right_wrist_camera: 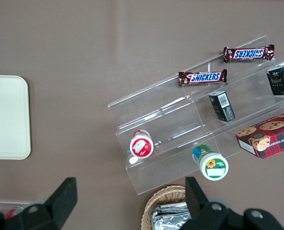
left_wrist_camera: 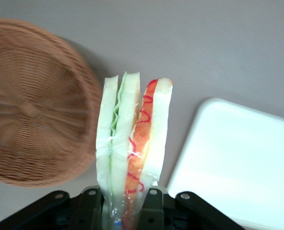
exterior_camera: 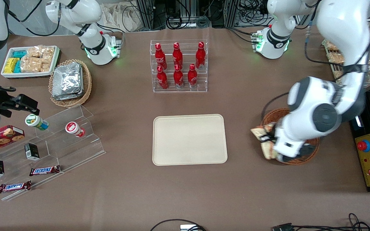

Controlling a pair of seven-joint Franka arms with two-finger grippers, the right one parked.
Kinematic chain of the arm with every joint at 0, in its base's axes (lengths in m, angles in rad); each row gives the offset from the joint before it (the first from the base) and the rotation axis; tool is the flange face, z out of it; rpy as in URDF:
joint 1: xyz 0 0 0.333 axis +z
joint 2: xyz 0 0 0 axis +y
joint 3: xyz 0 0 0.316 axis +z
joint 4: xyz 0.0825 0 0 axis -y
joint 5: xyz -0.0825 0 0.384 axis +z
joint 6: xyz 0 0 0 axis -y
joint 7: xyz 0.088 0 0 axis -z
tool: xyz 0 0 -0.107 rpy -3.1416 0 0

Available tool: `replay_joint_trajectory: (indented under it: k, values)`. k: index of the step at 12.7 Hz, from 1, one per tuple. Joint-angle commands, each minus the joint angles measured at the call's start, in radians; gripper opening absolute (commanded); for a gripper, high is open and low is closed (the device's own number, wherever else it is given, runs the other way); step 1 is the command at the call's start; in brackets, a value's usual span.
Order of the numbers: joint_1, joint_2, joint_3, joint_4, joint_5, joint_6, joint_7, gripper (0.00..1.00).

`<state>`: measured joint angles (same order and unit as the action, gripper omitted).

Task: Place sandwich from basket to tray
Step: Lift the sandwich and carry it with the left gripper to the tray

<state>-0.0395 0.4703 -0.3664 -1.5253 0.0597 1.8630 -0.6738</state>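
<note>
At the left of the front view sits the clear stepped stand (exterior_camera: 53, 141); at its centre the tray (exterior_camera: 189, 139) lies bare on the brown surface (exterior_camera: 124, 192); at the right my jaws (exterior_camera: 270, 141) hang over the basket (exterior_camera: 300, 158), at its tray-side rim. To do this carry well, I judge I should stay high enough to clear that rim, travel straight toward the tray's middle, lower until the sandwich (left_wrist_camera: 132, 148) meets the tray, and only then let go; rushing could swing the wrapped wedge loose. My jaws are closed narrowly on the sandwich's wrapped end, pads (left_wrist_camera: 151, 206) pressing both faces; it hangs clear of the basket, the tray just beside.
</note>
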Motion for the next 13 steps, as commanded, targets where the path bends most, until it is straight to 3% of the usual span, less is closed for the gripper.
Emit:
replay_joint_trajectory:
  k: [1,3,7,10,11,13]
  values:
    - [-0.153,0.140,0.014,0.154,0.008,-0.011,-0.003,0.00]
    - [-0.206,0.224,0.014,0.195,0.005,0.007,-0.006,0.04]
    - [-0.232,0.315,0.015,0.156,0.014,0.097,-0.001,0.03]
    - [-0.241,0.356,0.017,0.152,0.019,0.116,0.014,0.15]
    - [-0.241,0.363,0.018,0.151,0.044,0.114,0.014,0.30]
    - [-0.243,0.367,0.017,0.151,0.060,0.114,0.014,1.00]
